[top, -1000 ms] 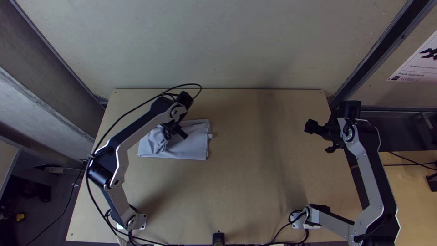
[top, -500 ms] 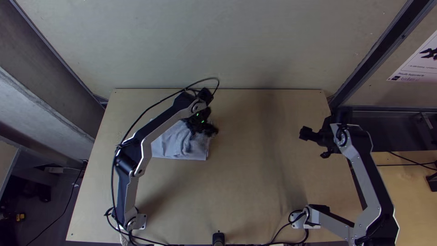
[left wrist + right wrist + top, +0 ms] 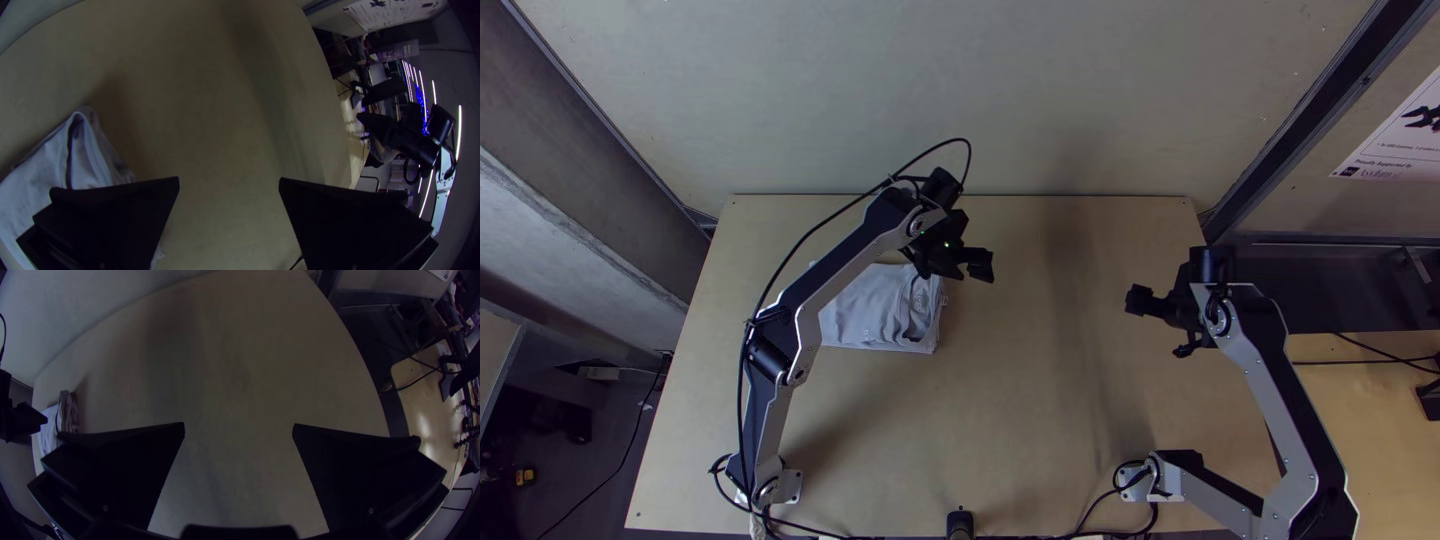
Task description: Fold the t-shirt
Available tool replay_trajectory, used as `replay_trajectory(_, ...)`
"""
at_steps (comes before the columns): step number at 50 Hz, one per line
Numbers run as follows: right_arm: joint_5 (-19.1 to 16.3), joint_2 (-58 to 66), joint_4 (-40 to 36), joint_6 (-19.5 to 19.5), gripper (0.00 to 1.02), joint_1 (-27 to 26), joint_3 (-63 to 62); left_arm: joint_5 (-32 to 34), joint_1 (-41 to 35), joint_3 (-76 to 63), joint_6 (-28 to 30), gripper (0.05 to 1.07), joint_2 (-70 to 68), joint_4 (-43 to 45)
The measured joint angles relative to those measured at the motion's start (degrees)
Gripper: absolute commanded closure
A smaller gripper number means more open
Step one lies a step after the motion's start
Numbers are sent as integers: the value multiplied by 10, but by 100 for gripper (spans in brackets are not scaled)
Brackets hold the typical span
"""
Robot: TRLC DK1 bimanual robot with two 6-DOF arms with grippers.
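My left gripper [image 3: 954, 268] stands wide-jawed near the folded shirt's [image 3: 870, 312] far right corner, my right gripper [image 3: 1158, 324], also wide, well right of it.

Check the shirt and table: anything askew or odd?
Yes, the shirt on the table: it is folded small, but its end nearer the table's middle looks rumpled, with a loose fold gaping open instead of lying flat. I see nothing spilled.
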Motion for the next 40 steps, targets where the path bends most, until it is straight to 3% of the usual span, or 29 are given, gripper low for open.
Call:
replay_trajectory(18,3,12,34,-79,3,-29,191,-101,94,-38,57,10,-136,-28)
replay_trajectory(32,3,27,58,-111,3,-24,320,-150,242,-95,132,10,-322,-17)
replay_trajectory(40,3,21,81,-120,3,-22,364,-170,326,-148,174,10,-411,44)
